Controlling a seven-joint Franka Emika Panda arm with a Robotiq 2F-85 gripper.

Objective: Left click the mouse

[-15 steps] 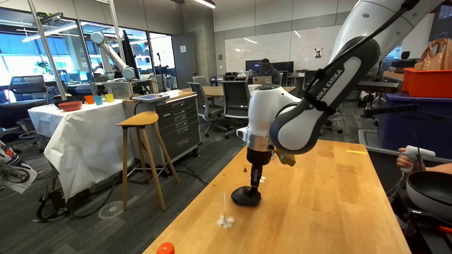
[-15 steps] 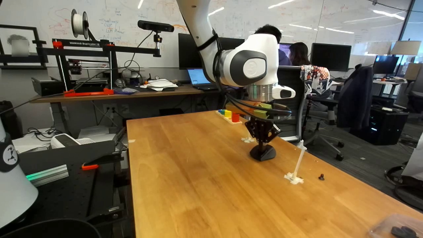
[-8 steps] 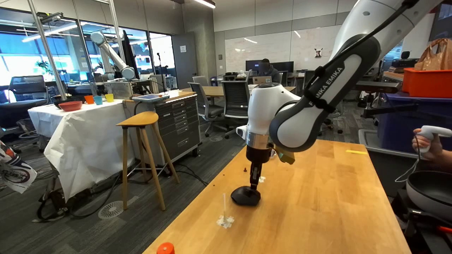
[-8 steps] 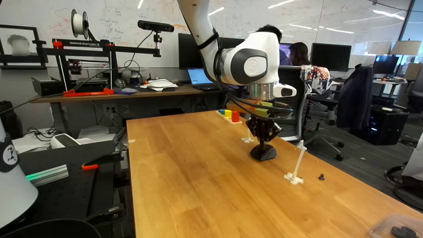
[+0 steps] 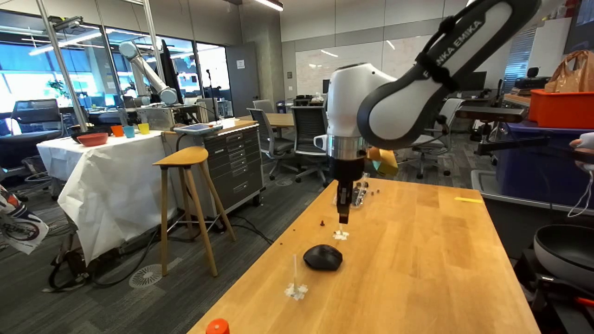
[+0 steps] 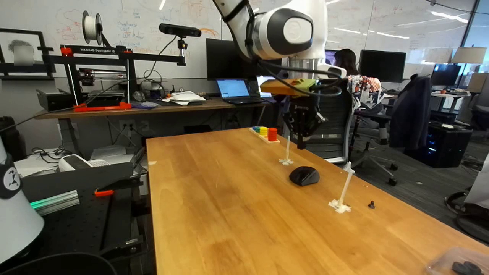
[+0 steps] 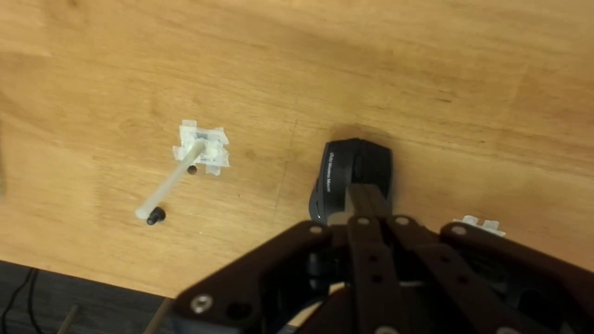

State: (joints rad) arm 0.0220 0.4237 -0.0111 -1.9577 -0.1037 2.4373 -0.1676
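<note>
The black mouse (image 5: pixel 323 258) lies flat on the wooden table, and it also shows in an exterior view (image 6: pixel 304 176). In the wrist view the mouse (image 7: pixel 341 169) has white lettering on one side, and the gripper hides its near part. My gripper (image 5: pixel 343 219) points straight down in the air above the mouse and apart from it. It shows raised in an exterior view (image 6: pixel 301 146) too. In the wrist view the gripper (image 7: pixel 365 188) has its two fingertips pressed together, with nothing between them.
Two thin upright sticks are taped to the table, a nearer one (image 6: pixel 345 187) and a farther one (image 6: pixel 287 151), on either side of the mouse. A dark screw (image 6: pixel 371 204) lies by the table edge. A row of coloured blocks and a clear box (image 5: pixel 359 192) stand farther off.
Half a second ago the shut fingertips were down on top of the mouse. Now the arm has risen and the gripper is off it. The mouse has stayed in place.
</note>
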